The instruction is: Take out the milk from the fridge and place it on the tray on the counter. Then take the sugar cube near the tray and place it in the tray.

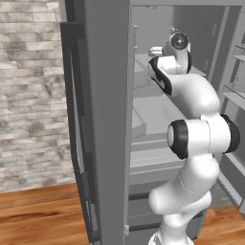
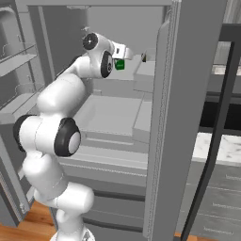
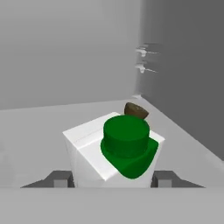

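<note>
Fridge door stood open; arm reached onto upper shelf. Milk seen between fingertips of hand. Contact possibly made, grip not confirmable. Carton to be squeezed squarely, lifted straight, withdrawn clear of door frame.

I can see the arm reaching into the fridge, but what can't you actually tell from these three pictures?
- Whether the hand grips the milk: hand view, the carton covers the fingers' inner faces.
- The brown object behind the milk: mostly hidden by its green cap.
- The milk in the right base view: the hand covers all but a green patch.
</note>
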### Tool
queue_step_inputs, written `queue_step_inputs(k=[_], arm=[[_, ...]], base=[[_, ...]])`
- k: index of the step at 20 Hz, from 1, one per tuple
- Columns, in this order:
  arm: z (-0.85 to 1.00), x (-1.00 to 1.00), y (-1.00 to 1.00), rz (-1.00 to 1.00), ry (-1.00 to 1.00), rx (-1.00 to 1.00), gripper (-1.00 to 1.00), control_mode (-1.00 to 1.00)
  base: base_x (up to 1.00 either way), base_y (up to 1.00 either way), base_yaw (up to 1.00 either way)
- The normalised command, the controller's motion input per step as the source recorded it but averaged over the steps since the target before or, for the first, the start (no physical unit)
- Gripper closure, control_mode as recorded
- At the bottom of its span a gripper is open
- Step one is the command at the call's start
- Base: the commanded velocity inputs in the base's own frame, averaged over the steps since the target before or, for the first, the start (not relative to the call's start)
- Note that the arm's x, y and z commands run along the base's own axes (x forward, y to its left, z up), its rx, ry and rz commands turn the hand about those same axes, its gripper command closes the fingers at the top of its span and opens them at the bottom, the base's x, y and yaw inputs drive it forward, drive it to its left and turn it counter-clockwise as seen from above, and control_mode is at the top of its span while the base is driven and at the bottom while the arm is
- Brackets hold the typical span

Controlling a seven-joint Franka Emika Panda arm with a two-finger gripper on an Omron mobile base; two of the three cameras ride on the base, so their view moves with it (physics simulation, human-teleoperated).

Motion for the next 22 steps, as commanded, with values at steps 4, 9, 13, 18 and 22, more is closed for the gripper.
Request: queue_step_inputs(k=[4,9,13,18,22], arm=[[0.28,-0.97,0.08,0.0,-0.28,0.09,1.0,-1.0],[0.18,-0.97,0.23,0.0,-0.17,0.12,1.0,-1.0],[0.0,-1.0,0.31,0.0,-0.03,0.1,1.0,-1.0],[0.37,-1.0,0.28,-0.01,0.0,0.07,1.0,-1.0],[0.52,-0.88,0.2,0.0,0.03,0.0,1.0,-1.0]], base=[[0.0,0.0,0.0],[0.0,0.0,0.0],[0.0,0.0,0.0],[0.0,0.0,0.0],[0.0,0.0,0.0]])
